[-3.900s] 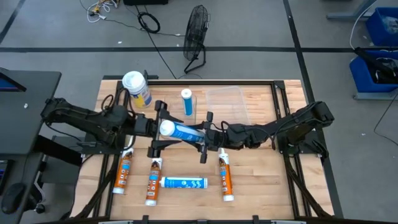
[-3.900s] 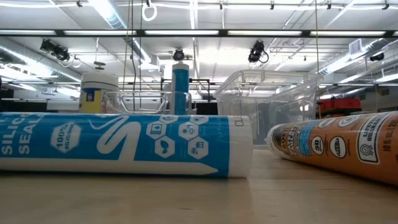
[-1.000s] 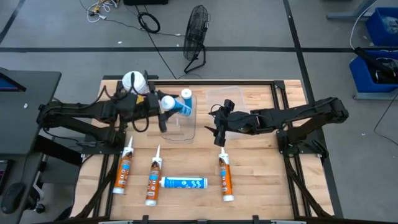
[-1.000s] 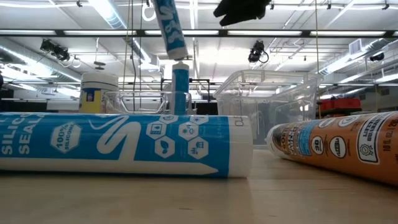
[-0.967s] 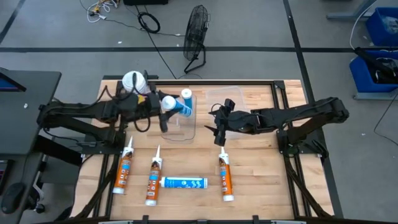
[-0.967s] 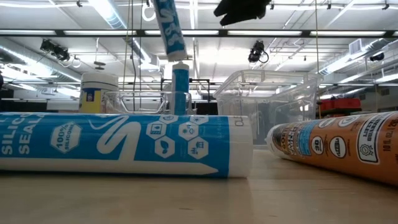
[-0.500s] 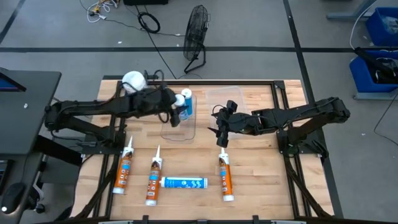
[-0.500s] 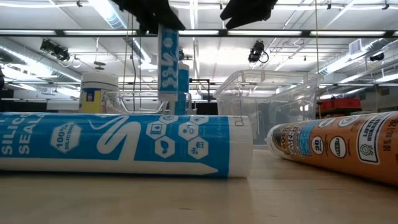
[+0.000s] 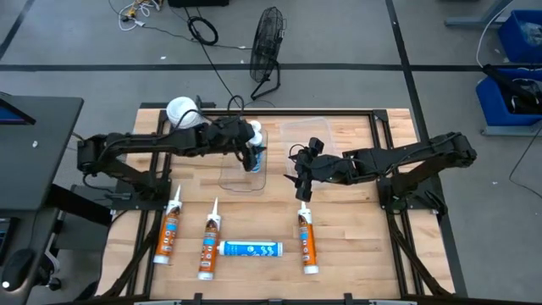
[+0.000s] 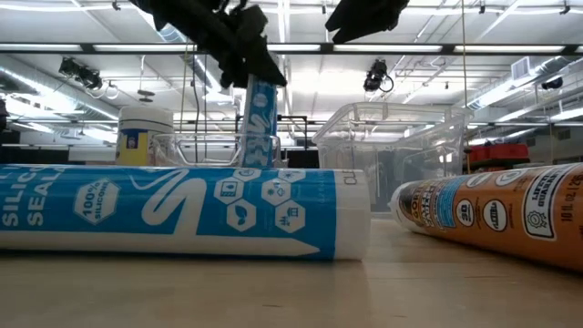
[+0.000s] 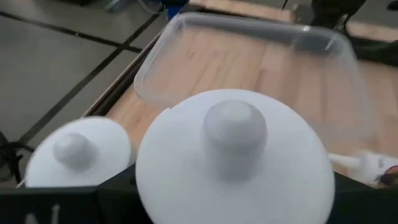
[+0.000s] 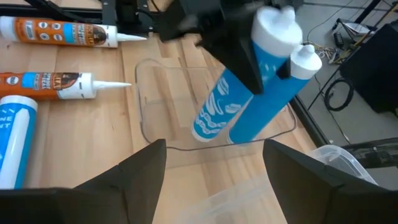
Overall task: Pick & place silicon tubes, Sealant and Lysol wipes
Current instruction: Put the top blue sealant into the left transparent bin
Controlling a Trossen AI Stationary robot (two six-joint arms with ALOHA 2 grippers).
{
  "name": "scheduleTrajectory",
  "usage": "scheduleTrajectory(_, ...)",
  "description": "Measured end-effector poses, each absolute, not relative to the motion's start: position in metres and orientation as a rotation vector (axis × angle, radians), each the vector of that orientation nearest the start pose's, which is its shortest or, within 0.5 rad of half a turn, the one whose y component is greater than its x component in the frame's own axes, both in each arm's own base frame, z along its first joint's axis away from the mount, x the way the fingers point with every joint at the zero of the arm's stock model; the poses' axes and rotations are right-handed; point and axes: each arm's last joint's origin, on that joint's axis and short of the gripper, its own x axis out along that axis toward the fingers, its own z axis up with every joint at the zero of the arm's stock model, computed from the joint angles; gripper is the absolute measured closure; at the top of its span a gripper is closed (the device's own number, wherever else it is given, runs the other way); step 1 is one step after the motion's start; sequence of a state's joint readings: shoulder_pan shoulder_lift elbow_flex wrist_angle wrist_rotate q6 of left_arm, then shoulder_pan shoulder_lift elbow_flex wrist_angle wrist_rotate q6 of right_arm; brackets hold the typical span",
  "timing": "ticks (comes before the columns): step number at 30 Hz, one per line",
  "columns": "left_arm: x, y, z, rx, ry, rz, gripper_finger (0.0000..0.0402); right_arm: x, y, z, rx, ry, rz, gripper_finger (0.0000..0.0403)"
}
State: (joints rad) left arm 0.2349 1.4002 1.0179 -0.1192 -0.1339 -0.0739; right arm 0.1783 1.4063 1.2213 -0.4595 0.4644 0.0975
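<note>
My left gripper [image 9: 249, 153] is shut on a white-and-blue silicone tube [image 12: 231, 93], which stands over the clear tray [image 9: 241, 176]. A second blue tube [image 12: 273, 99] stands upright in that tray, right beside the held one. The left wrist view looks down on both white caps, the held one [image 11: 233, 158] and its neighbour [image 11: 74, 152]. My right gripper [image 12: 214, 155] hangs open just right of the tray [image 9: 298, 175], with nothing between its fingers. The Lysol wipes canister [image 9: 182, 113] stands at the far left. My left gripper pinches the tube's upper half [image 12: 245, 68], just below its white cap, between its two fingers [image 12: 227, 43]. They come from the table's left, slanting down, and lie across the tube. The tube hangs nearly upright, slightly tilted, its lower end [image 12: 206, 127] inside the tray. Whether it touches the floor, I cannot tell.
Three orange sealant tubes [image 9: 169, 230] [image 9: 209, 243] [image 9: 306, 241] and one white-and-blue tube [image 9: 251, 248] lie along the near side of the table. A clear lidded bin [image 9: 312, 137] stands at the far middle, right of the tray.
My left gripper has carried the tube toward the table's far side and down. The tube has swung from a slant to nearly upright and has sunk into the clear tray beside the standing tube.
</note>
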Motion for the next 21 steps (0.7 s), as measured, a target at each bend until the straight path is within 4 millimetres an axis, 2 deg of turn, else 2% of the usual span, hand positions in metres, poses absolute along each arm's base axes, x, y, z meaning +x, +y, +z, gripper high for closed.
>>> scheduleTrajectory(6, 0.306, 0.077, 0.27, -0.106, 0.476, 0.379, 0.0188, 0.301, 0.043, 0.322, -0.116, 0.598, -0.297, 0.0128)
scheduleTrajectory(12, 0.302, 0.078, 0.251, -0.113, 0.446, 0.377, 0.0188, 0.3, 0.044, 0.321, -0.118, 0.605, -0.294, 0.0128)
scheduleTrajectory(21, 0.3, 0.081, 0.247, -0.112, 0.448, 0.389, 0.0188, 0.3, 0.044, 0.321, -0.117, 0.605, -0.295, 0.0128)
